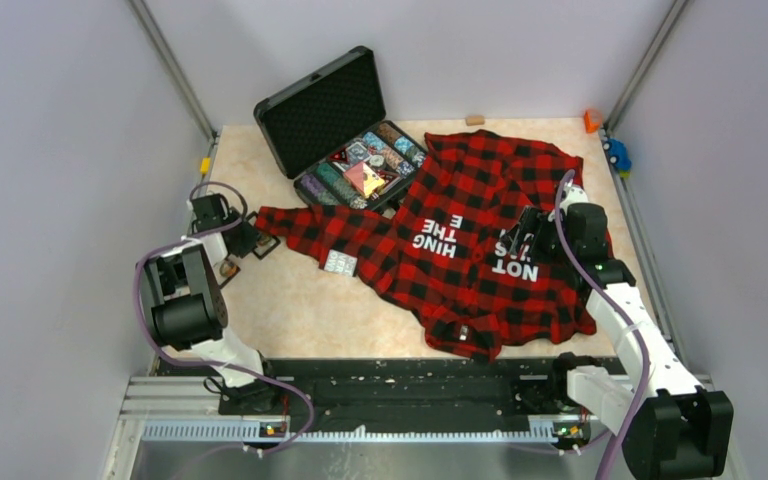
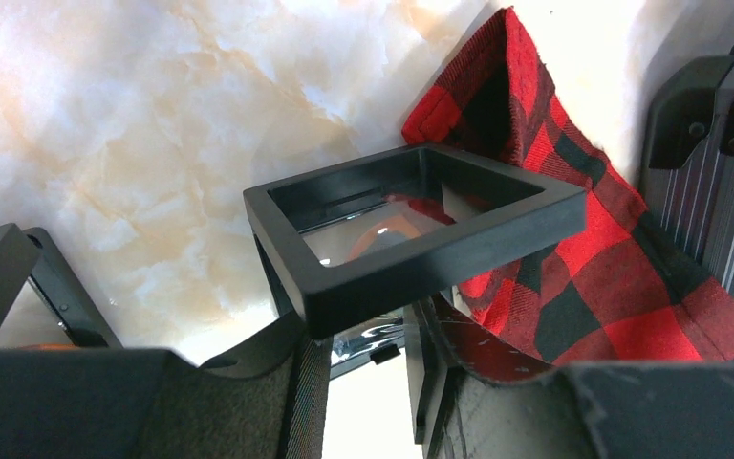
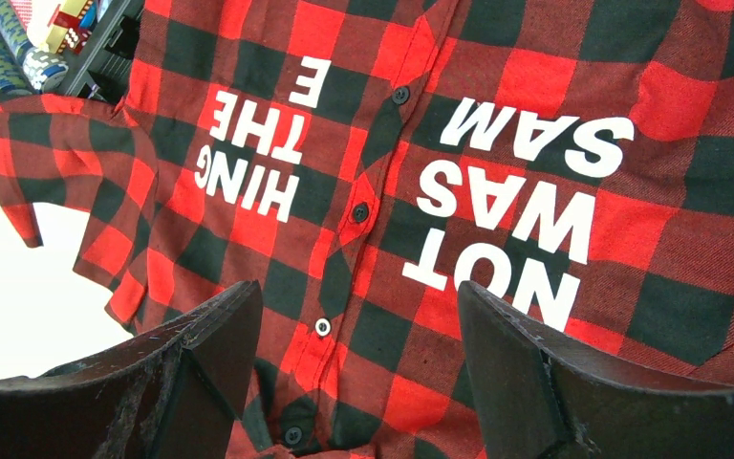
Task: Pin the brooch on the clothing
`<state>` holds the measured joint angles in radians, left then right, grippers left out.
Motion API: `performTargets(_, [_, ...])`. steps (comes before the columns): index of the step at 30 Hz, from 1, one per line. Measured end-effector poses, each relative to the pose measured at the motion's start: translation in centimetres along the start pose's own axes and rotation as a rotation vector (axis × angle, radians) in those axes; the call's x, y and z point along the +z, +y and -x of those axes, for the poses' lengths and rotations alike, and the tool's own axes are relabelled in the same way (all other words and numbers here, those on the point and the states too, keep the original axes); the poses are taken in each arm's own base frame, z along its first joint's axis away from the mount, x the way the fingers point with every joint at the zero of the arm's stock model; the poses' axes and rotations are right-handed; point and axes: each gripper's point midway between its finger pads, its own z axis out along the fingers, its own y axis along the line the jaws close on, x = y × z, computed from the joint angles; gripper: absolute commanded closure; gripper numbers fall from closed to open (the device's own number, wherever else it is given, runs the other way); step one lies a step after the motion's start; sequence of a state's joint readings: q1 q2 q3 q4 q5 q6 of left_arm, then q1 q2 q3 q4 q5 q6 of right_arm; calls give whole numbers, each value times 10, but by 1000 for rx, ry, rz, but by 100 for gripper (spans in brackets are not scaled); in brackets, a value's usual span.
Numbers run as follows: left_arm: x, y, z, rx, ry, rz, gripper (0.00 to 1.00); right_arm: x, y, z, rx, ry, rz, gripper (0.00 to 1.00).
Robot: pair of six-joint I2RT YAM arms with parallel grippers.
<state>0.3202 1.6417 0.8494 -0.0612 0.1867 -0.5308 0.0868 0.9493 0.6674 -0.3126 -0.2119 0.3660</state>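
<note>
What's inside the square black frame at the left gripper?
Behind clear film in the black frame, held by the left gripper, a curved orange piece shows, probably the brooch. The rest is hidden by the frame's near wall and glare.

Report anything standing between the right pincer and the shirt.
Nothing visible does. The right pincer hangs open directly over the shirt, bare checked fabric and its buttons showing between the fingers. The open black case sits off at the shirt's far edge, not under the pincer.
</note>
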Motion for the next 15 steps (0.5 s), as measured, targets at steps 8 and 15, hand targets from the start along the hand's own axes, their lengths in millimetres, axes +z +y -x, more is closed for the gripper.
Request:
performTargets(8, [7,-3,3,-18,9,-4,81,0,0,0,0,0,0,24])
performTargets(15, [5,-4,4,-22,-1,-12,95,0,0,0,-1,0,0,24])
